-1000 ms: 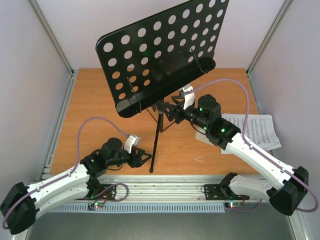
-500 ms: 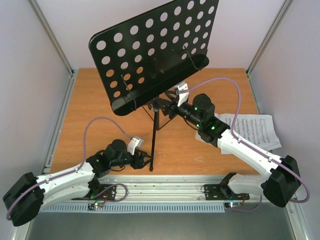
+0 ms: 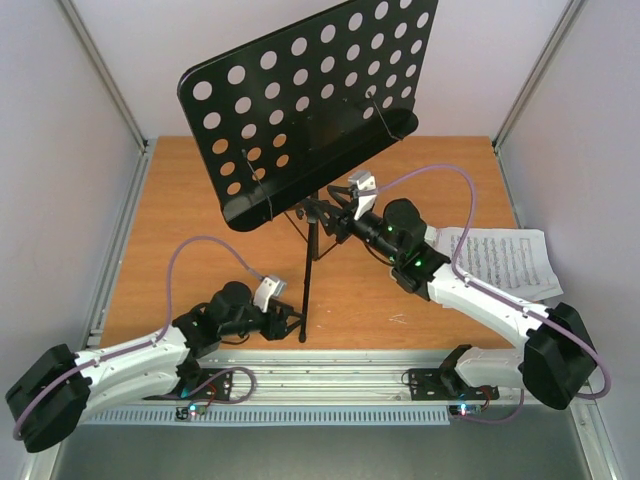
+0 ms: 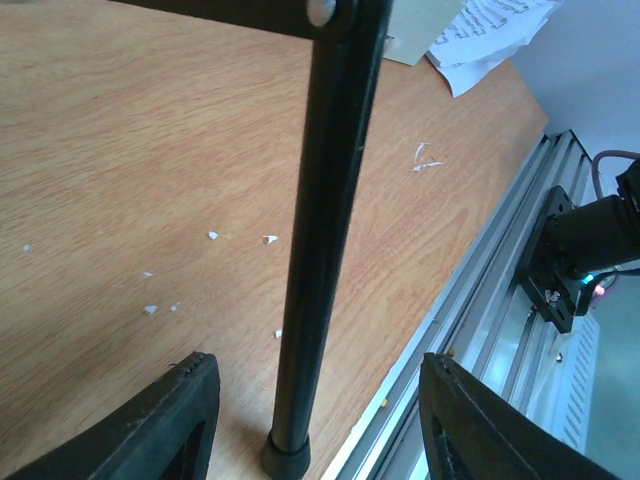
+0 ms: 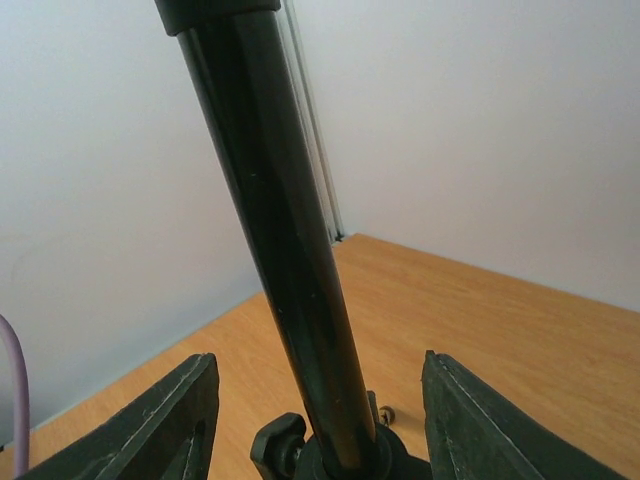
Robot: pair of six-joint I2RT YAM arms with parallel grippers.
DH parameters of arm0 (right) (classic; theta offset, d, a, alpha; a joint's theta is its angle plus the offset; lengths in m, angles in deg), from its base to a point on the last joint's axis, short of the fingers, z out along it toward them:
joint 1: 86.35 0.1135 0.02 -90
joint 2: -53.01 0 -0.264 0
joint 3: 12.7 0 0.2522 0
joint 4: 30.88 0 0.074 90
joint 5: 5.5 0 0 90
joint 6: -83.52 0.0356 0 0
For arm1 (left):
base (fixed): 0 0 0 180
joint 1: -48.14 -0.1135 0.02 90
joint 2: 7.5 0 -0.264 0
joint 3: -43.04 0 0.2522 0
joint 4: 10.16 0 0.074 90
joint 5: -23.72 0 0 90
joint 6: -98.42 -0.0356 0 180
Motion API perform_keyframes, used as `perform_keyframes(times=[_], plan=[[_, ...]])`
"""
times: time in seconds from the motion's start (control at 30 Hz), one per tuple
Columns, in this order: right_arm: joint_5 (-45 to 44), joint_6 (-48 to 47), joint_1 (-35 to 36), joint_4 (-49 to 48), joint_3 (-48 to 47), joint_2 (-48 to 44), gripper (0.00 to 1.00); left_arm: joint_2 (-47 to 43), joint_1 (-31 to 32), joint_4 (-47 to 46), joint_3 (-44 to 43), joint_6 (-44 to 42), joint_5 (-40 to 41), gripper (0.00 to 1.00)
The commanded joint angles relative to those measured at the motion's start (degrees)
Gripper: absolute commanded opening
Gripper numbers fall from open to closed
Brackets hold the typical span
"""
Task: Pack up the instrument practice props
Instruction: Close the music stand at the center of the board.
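Fingers [image 4: 170, 420] of the left gripper [image 4: 318, 365] stood partly apart, one on each side of a slim black tripod leg [image 4: 320, 230]. There was a clear gap on both sides and nothing was clamped. The leg's rubber foot [image 4: 285, 455] rested on the orange-brown wooden table [image 4: 120, 150] between the fingertips. Small white flecks [image 4: 215, 236] lay on the wood at 9 o'clock from the leg. A ribbed aluminium rail [image 4: 480, 300] ran along the table edge at 3 o'clock.

The right gripper [image 5: 320, 365] was likewise partly open. Its jaws flanked the round black centre pole [image 5: 280, 220] without touching it, and it held nothing.

Seen from above, leg and pole belonged to the tall black tripod music stand [image 3: 310, 100], which stood near the middle of the table with its round-holed desk tilted. The left gripper sat low at the near leg, reaching in from 9 o'clock. The right gripper met the pole just under the desk from 3 o'clock. The white printed sheet of music [image 3: 510, 255] lay flat on the table at 3 o'clock from the stand, near the right edge, partly covered by the right arm [image 3: 480, 300].
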State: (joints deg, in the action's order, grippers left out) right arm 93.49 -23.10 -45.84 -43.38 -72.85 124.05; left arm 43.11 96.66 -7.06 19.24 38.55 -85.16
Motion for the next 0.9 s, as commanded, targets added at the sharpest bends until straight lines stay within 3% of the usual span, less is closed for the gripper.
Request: perform_keyframes(times=[0.0, 0.47, 0.87], plan=[[-0.9, 0.51, 0.34, -5.2, -1.17, 1.83, 0.57, -0.03, 0.27, -4.83, 0.29, -2.06, -2.63, 0.56], [-2.25, -3.0, 0.35, -8.87, -3.86, 8.04, 0.45, 5.35, 0.28, -8.33, 1.06, -3.58, -3.88, 0.55], [-2.79, -5.21, 0.36, -8.82, -5.24, 9.66, 0.21, 14.48, 0.4, -15.19, 0.53, -5.25, -2.15, 0.46]])
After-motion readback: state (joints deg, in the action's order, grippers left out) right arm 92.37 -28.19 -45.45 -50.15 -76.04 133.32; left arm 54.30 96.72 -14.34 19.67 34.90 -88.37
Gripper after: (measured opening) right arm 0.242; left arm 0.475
